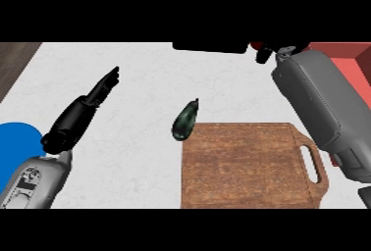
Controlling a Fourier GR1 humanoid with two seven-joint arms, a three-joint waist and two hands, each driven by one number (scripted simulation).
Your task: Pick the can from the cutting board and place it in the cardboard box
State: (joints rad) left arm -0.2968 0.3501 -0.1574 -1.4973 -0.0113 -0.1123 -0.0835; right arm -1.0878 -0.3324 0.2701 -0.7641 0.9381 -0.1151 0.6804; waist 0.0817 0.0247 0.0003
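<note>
Right hand point(267, 53) reached to the far edge by the red box point(340, 63), fingers hidden, can unseen; likely light, stiff, slick, best gripped round its sides.

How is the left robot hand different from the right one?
The left robot hand shows fully over the white counter, fingers straight and holding nothing. The right robot hand is mostly hidden behind its grey forearm, reaching to the far edge by the red box; whether it holds anything can't be seen. Both are black, on grey forearms.

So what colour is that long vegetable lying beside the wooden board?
Dark green, nearly black, with a glossy skin: the vegetable, seen in the head view.
</note>
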